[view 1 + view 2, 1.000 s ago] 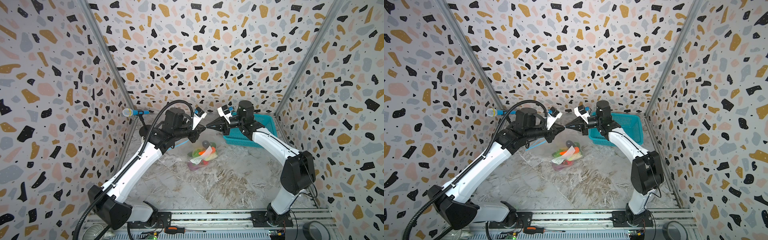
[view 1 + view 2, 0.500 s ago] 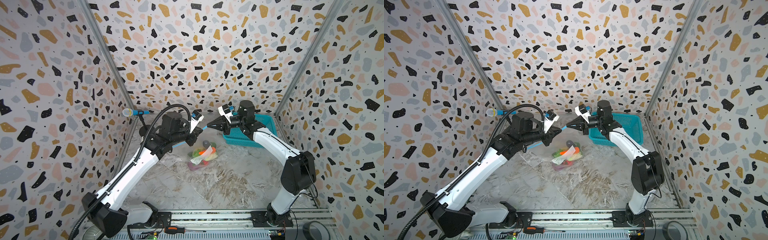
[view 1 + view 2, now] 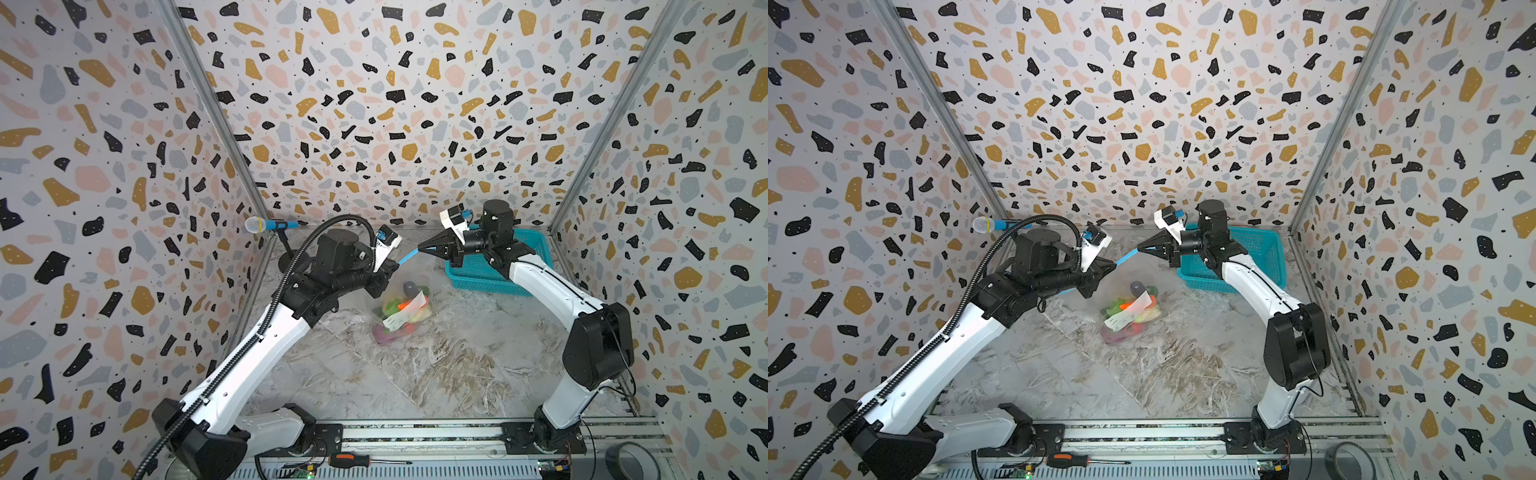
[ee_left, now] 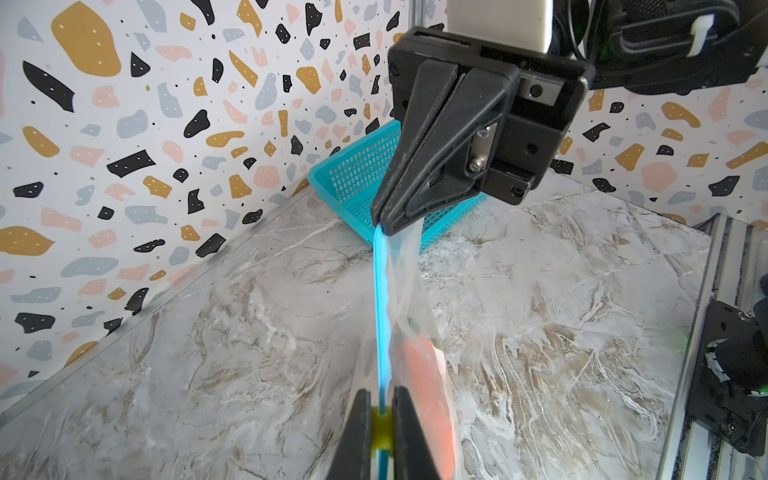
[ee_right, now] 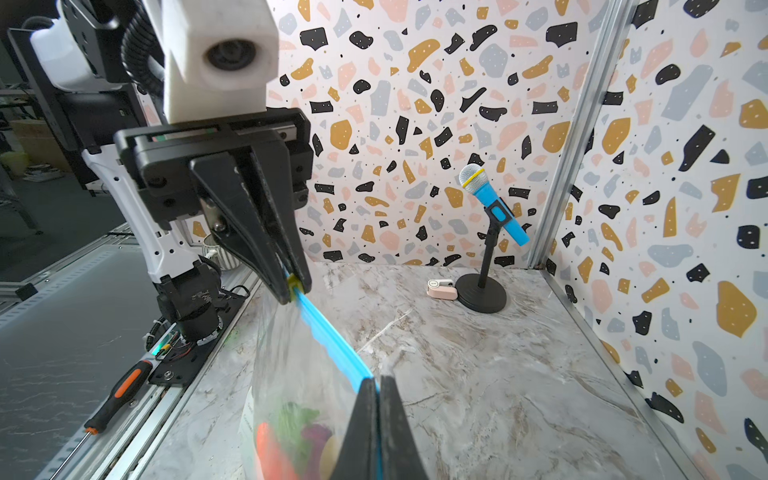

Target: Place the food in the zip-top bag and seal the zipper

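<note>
Left end effector [image 4: 381, 392] clamps yellow slider [image 4: 381, 428]; right end effector [image 4: 384, 224] pinches zipper [image 4: 380, 316] at far end, strip taut between them. Bag [image 3: 405, 316] with food [image 3: 390, 307] inside hangs below, centre of both top views. Risk: slider jams or slips, pull yanks strip from right pinch, mouth left unsealed.

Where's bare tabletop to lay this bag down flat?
Widest bare marble lies in front of the bag, between the two arm bases. A smaller patch separates bag and teal basket. Crowded: the back-left corner with the microphone, and beneath the left arm.
</note>
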`<control>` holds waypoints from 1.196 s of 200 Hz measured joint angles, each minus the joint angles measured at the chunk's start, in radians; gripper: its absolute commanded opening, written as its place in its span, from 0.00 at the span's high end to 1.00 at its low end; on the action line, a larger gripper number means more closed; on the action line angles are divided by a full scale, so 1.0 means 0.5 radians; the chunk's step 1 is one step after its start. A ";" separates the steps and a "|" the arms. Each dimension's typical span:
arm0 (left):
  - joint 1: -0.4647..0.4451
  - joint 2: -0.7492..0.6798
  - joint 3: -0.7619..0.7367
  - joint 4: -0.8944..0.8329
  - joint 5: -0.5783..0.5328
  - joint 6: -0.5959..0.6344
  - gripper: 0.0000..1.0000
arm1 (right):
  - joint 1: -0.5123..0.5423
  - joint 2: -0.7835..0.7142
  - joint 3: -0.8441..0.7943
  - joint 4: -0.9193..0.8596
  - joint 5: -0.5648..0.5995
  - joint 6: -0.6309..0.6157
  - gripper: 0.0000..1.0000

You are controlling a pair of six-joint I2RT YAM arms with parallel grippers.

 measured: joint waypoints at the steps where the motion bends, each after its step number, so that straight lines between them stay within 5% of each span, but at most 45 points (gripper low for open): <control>1: 0.000 -0.002 -0.001 -0.001 -0.001 0.000 0.92 | 0.000 0.000 -0.001 0.000 0.002 0.000 1.00; 239: 0.000 -0.369 -0.168 -0.243 -0.192 -0.051 0.94 | -0.040 0.000 0.000 -0.027 0.080 0.011 1.00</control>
